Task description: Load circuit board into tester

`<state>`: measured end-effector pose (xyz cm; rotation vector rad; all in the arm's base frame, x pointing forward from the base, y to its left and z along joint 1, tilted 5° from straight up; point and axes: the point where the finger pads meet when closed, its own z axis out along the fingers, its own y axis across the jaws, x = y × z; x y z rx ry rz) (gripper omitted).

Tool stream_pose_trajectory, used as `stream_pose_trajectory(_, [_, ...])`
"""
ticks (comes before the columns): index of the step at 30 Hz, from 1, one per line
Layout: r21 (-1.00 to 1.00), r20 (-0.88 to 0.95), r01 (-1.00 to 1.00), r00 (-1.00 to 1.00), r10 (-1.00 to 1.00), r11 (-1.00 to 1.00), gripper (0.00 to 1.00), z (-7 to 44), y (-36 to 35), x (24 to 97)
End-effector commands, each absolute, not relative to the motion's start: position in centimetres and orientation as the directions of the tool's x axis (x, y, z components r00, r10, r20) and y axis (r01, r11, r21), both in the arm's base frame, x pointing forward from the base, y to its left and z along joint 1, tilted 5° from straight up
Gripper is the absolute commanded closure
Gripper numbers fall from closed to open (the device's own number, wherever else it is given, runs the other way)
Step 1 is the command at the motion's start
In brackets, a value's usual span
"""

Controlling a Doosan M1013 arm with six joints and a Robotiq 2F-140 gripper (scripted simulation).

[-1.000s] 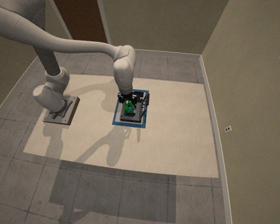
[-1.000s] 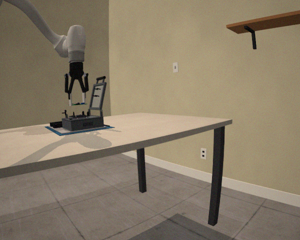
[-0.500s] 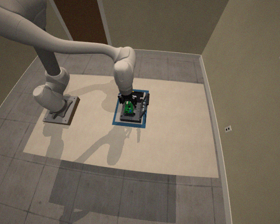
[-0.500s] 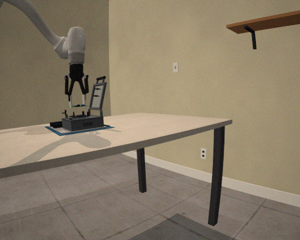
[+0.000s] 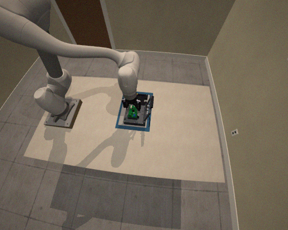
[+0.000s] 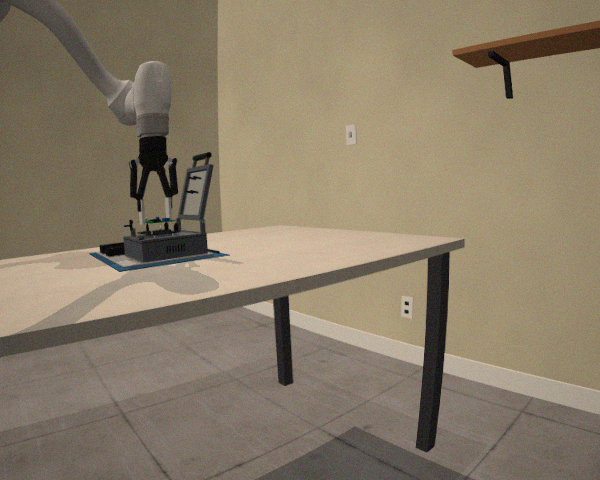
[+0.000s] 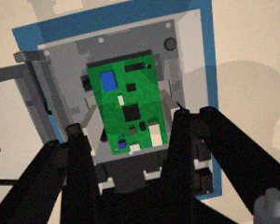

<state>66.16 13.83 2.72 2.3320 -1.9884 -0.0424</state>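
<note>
My gripper (image 6: 155, 219) (image 7: 131, 107) is shut on the green circuit board (image 5: 132, 112) (image 6: 159, 221) (image 7: 131, 100) across its long edges. The board is face up and looks level, a little above the posts of the tester (image 5: 134, 122) (image 6: 158, 250) (image 7: 131, 41). Its white connector (image 7: 155, 134) is at the end toward the tray. The lid (image 6: 205, 192) (image 7: 32, 105) (image 5: 151, 101) stands open, steeply raised on the hinge side, its handle (image 6: 201, 156) at the top. The latch hook (image 6: 130, 226) stands on the opposite edge. The board hides the locating pins in the wrist view.
The black tray (image 5: 142, 98) (image 6: 111, 249) (image 7: 203, 179) lies beside the tester's connector-side end, partly hidden by the gripper. A blue-bordered mat (image 5: 132, 130) (image 6: 120, 268) lies under both. The raised lid stands close beside one finger.
</note>
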Motion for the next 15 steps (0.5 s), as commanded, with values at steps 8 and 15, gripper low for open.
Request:
stream_pose_trajectory(8, [0.076, 0.029, -0.985, 0.159, -0.987, -0.157, 0.54, 1.56, 13.79, 66.08])
stream_pose_trajectory(15, [0.076, 0.029, -0.985, 0.159, -0.987, -0.157, 0.54, 1.44, 13.79, 66.07])
